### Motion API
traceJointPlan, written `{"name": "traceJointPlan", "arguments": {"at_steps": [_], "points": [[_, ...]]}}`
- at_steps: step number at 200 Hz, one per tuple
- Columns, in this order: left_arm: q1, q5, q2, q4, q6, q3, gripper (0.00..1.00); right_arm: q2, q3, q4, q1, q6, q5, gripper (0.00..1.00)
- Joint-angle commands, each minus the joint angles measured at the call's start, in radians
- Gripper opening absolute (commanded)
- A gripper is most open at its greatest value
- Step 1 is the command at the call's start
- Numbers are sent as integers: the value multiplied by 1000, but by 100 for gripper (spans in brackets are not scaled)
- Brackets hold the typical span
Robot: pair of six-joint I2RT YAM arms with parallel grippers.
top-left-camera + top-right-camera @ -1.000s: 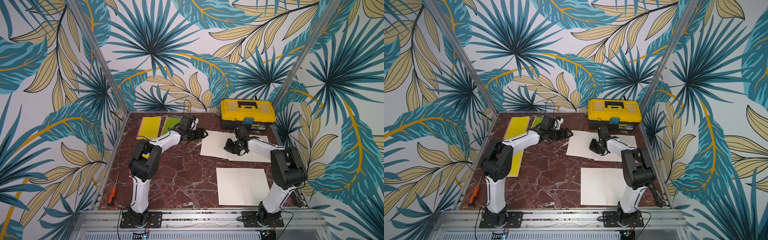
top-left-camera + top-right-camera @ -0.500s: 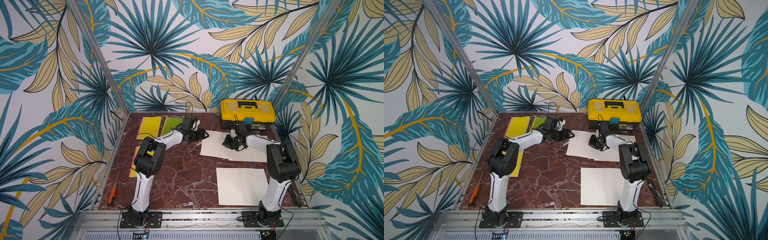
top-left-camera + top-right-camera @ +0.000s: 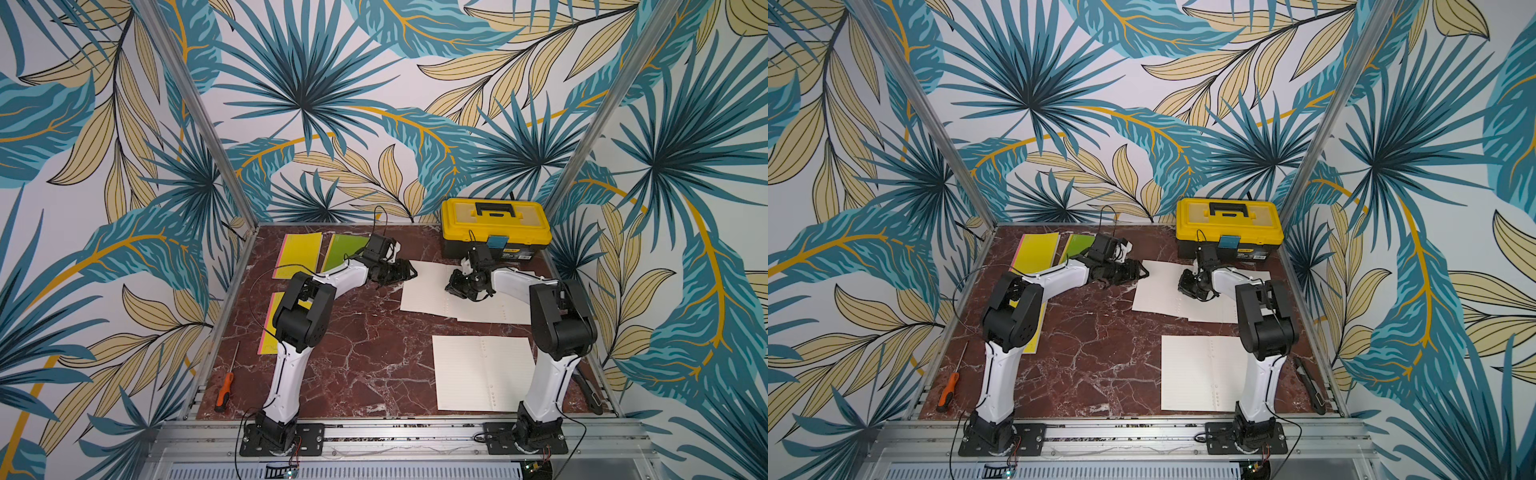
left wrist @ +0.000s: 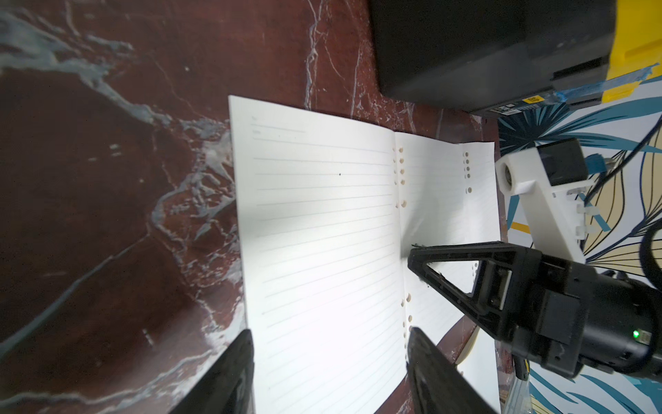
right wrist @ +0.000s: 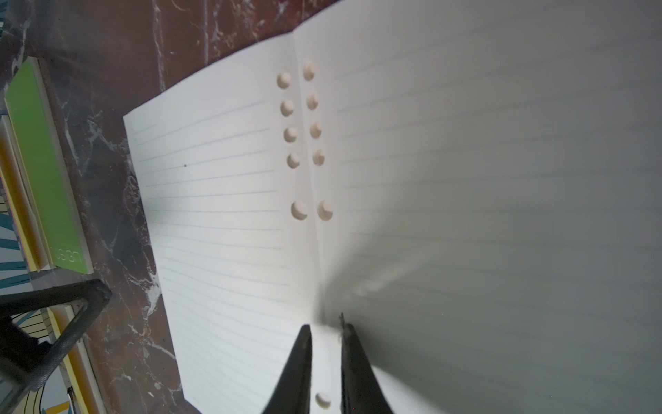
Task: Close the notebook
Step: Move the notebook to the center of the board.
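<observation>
Notebook (image 3: 424, 291): white lined paper, open, spine 12–6 o'clock
Left tool (image 3: 409, 274): half open, empty; page edge at 3 o'clock
Right tool (image 3: 455, 289): almost closed, tips on spine

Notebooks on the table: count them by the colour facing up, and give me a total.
White, open: 3, two far notebooks, near notebook
Yellow, closed: 2, rear yellow notebook, side yellow notebook
Green, closed: 1, green notebook
Total: 6

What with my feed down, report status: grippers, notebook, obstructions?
Left gripper jaws open at notebook left edge. Right gripper jaws narrow at its spine, grip unclear. Notebook lies open. Toolbox behind, apart.
</observation>
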Motion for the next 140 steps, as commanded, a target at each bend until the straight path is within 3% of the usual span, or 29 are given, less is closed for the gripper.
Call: {"name": "traceJointPlan", "arguments": {"at_steps": [1,89,140], "points": [[-2,-31,16,-36,25,31,69,47,7,-60,0,-19,-23,18],[17,-44,-11,-86,39,-33,68,61,25,-90,35,-42,-69,18],[48,-50,-80,-36,24,-169,68,88,64,-104,92,-37,-65,18]]}}
